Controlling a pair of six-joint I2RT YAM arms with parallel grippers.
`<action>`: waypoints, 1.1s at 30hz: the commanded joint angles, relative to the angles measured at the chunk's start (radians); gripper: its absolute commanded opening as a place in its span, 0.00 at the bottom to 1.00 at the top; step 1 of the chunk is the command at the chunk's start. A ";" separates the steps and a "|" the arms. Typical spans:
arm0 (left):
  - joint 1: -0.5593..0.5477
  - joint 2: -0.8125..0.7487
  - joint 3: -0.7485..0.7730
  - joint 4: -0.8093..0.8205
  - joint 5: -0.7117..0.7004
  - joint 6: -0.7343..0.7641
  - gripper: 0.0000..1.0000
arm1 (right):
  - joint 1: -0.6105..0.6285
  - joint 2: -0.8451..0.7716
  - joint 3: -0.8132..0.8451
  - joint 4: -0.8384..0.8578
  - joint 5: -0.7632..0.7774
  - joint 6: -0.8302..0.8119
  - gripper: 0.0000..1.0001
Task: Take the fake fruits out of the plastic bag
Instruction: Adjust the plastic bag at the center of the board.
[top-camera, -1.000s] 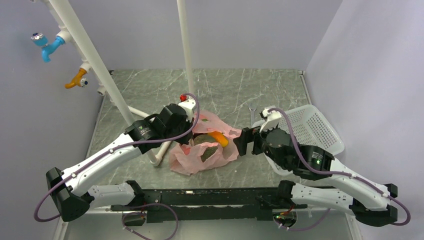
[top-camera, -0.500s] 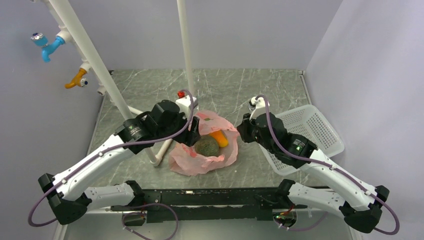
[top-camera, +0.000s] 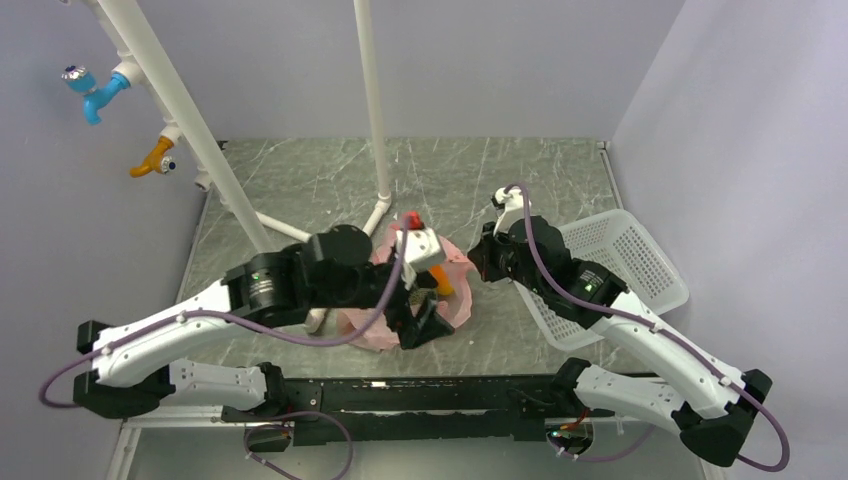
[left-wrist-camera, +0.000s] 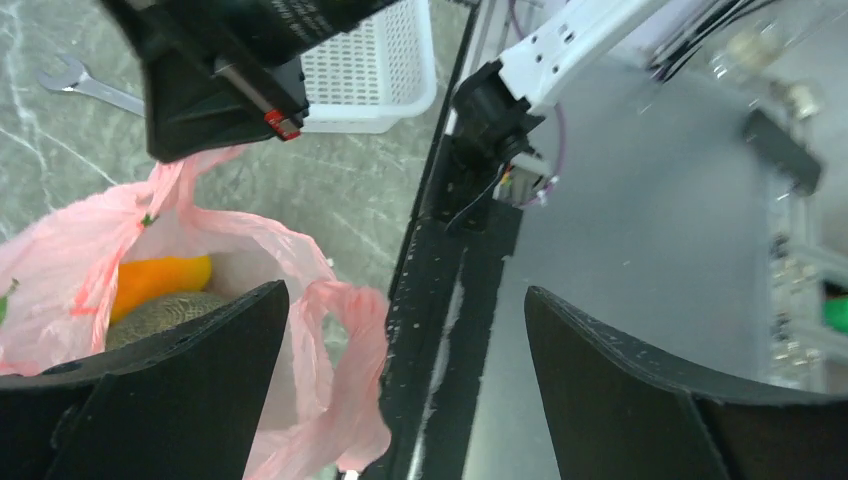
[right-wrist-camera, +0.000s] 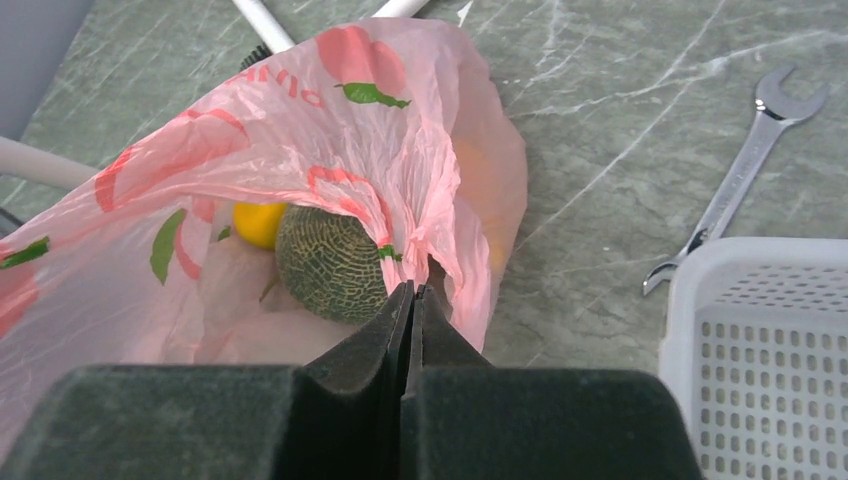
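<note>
The pink plastic bag (top-camera: 360, 326) (right-wrist-camera: 300, 130) lies open in the middle of the table. Inside it I see a netted melon (right-wrist-camera: 330, 262) (left-wrist-camera: 165, 310), a yellow piece (right-wrist-camera: 258, 222) and an orange piece (top-camera: 440, 280) (left-wrist-camera: 160, 282). My right gripper (top-camera: 480, 262) (right-wrist-camera: 410, 288) is shut, its tips pinching the bag's crinkled right rim just beside the melon. My left gripper (top-camera: 418, 322) (left-wrist-camera: 405, 295) hangs open over the bag's near edge, tilted toward the table front. A loose pink handle loop (left-wrist-camera: 340, 380) dangles between its fingers, touching neither. It hides the melon in the top view.
A white mesh basket (top-camera: 620, 250) (right-wrist-camera: 770, 350) sits at the right, close to the right arm. A metal wrench (right-wrist-camera: 740, 175) (left-wrist-camera: 85, 85) lies between bag and basket. White pipe posts (top-camera: 375, 120) rise behind the bag, with blue and orange taps (top-camera: 90, 90) at far left.
My left gripper let go, opened wide and swung right and nearer, over the bag's front. My right gripper moved in to the bag's right rim and shut on it.
</note>
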 joint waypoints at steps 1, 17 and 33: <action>-0.123 0.091 0.056 -0.083 -0.246 0.116 0.94 | -0.017 0.011 0.057 0.061 -0.072 0.014 0.00; -0.425 0.101 -0.310 -0.016 -0.564 -0.145 0.00 | -0.281 0.234 0.270 0.045 -0.160 0.071 0.00; -0.528 -0.031 -0.536 0.061 -0.647 -0.403 0.31 | -0.312 0.243 0.303 -0.033 -0.284 -0.041 0.48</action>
